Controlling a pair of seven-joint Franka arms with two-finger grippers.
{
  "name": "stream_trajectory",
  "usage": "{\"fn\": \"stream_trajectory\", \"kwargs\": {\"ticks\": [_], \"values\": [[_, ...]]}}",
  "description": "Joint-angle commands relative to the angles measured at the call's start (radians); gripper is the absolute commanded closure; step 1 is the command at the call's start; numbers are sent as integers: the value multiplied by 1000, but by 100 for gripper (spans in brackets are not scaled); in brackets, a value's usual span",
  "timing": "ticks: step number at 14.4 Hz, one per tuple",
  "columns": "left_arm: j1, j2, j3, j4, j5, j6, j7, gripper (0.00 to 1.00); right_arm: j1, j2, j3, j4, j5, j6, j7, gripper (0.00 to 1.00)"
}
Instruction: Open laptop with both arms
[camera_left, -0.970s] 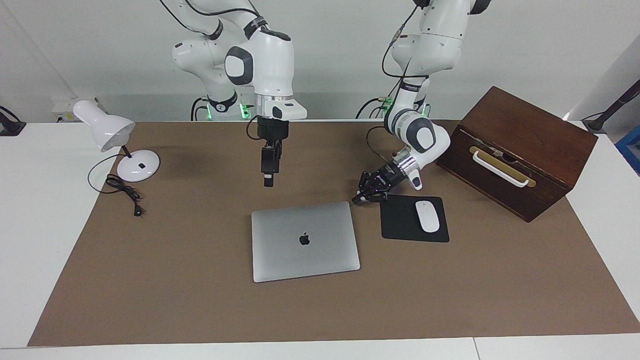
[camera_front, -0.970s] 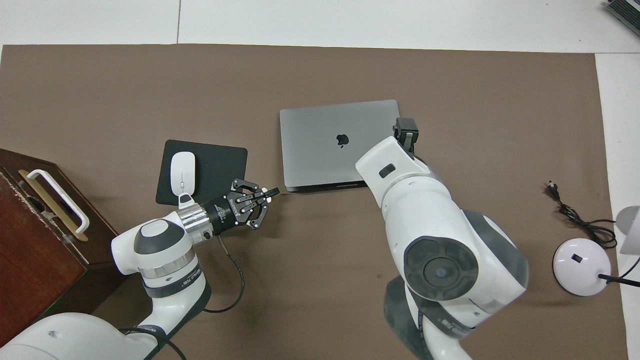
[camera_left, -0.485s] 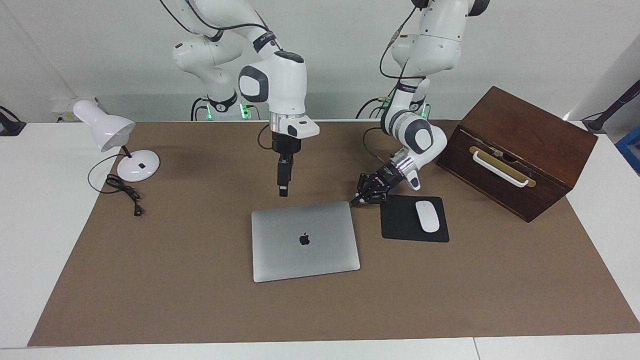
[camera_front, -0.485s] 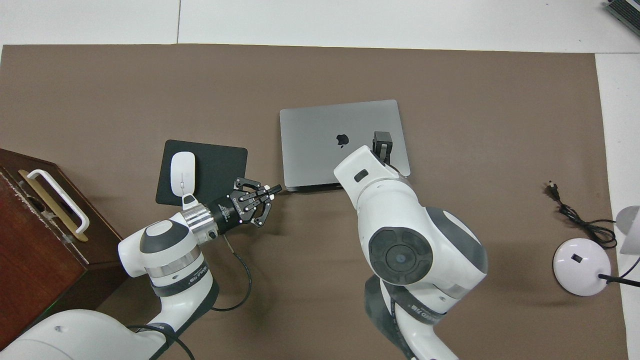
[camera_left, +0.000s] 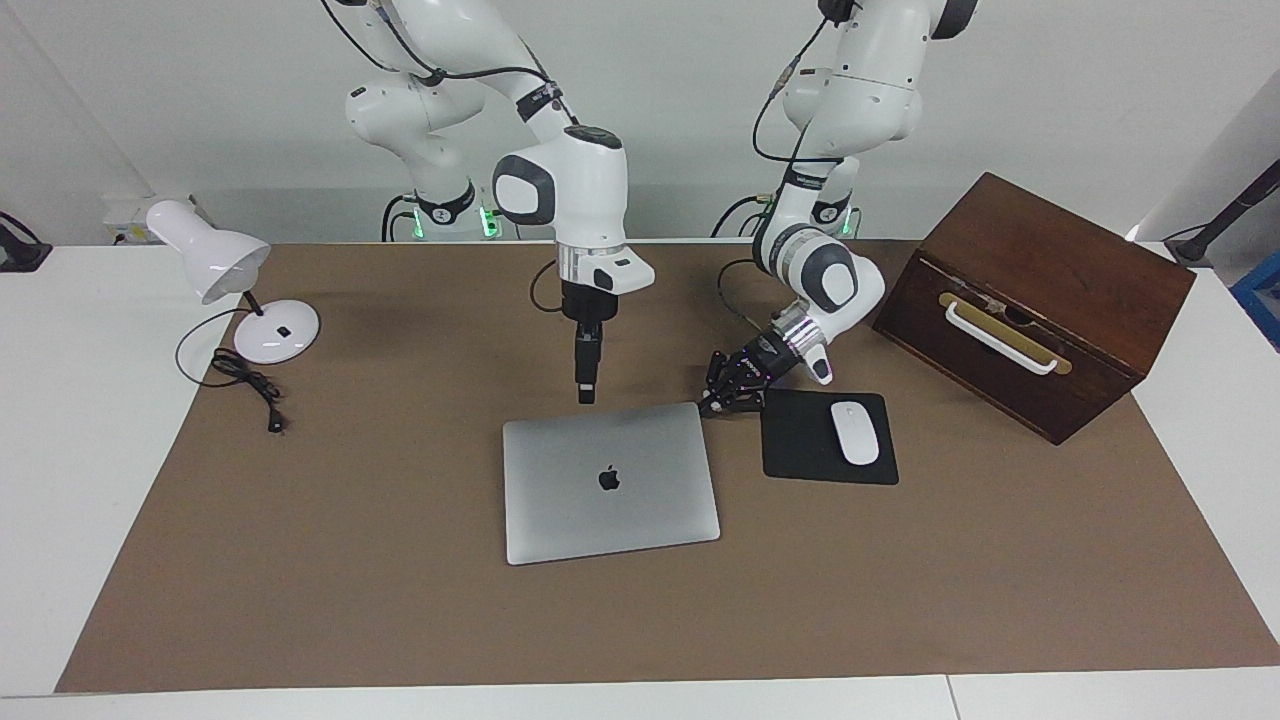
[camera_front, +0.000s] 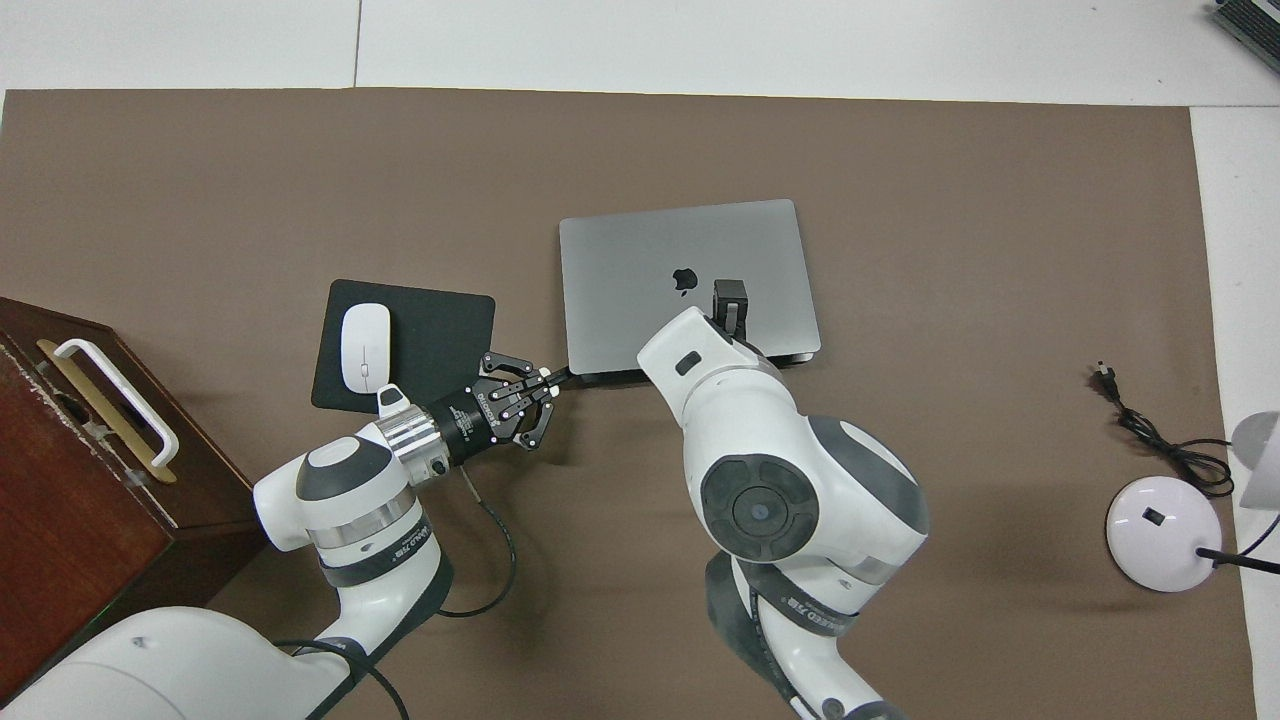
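Observation:
The silver-grey laptop (camera_left: 610, 480) (camera_front: 650, 270) lies closed on the brown mat, logo up. My left gripper (camera_left: 712, 403) (camera_front: 558, 377) is low over the mat at the laptop's corner nearer the robots, toward the left arm's end. It is shut, its fingertips meeting in a point, and holds nothing. I cannot tell whether the tip touches the laptop. My right gripper (camera_left: 586, 395) (camera_front: 730, 298) hangs pointing down at a slant over the laptop's edge nearer the robots, well above it.
A black mouse pad (camera_left: 800, 445) with a white mouse (camera_left: 855, 432) lies beside the laptop, toward the left arm's end. A dark wooden box (camera_left: 1040, 290) stands past it. A white desk lamp (camera_left: 265, 335) and its cord (camera_left: 245, 385) sit at the right arm's end.
The right gripper has swung toward the left arm's end and come down over the laptop's edge. The left gripper has crept closer to the laptop's corner.

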Motion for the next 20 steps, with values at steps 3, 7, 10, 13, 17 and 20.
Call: {"fn": "stream_trajectory", "kwargs": {"ticks": [3,7,10,13,17,20], "values": [[-30,24,9,31,-46,47,18,100,-1,34,4,-10,-117,33,132,0],[-41,30,8,39,-65,77,18,100,0,62,4,-12,-128,48,154,0],[-49,42,6,49,-69,80,18,100,0,106,4,-10,-229,82,258,0],[-50,44,2,52,-71,80,18,100,0,121,4,-9,-287,85,320,0],[-49,42,2,55,-72,80,18,100,0,120,4,-10,-287,83,321,0],[-49,44,2,63,-77,85,18,100,3,121,4,-10,-287,85,321,0]]}}
